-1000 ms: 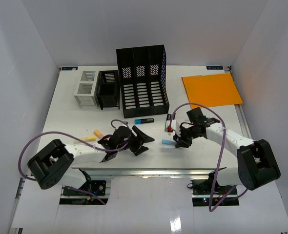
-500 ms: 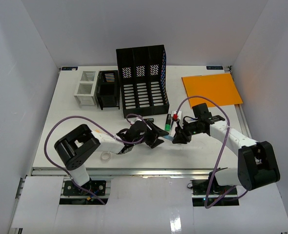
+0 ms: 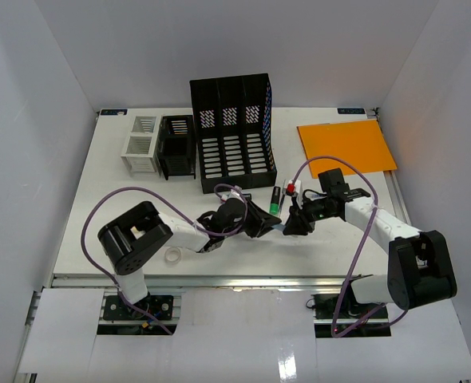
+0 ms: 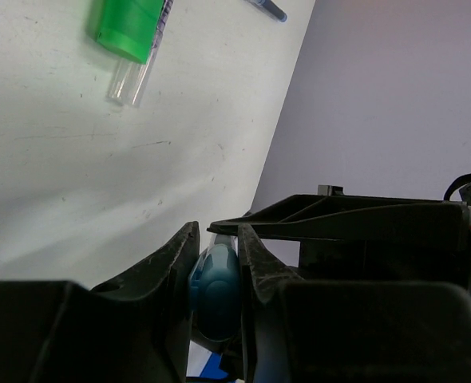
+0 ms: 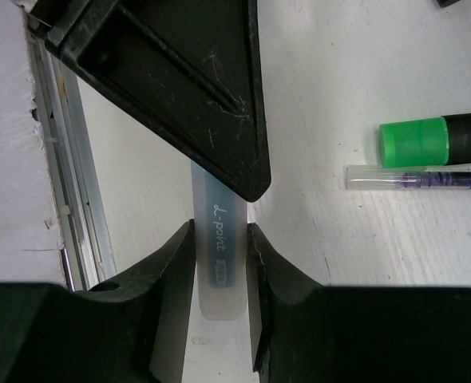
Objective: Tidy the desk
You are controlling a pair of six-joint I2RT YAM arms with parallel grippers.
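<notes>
Both left tool and right tool grip one blue pen, outside the rack.

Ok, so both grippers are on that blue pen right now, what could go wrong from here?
1. The left gripper and right gripper both pinch the blue pen at once. If one pulls before the other lets go, the pen could twist loose and drop onto the desk.
2. The green marker and clear pen lie close by, so a swinging gripper might knock them away.
</notes>
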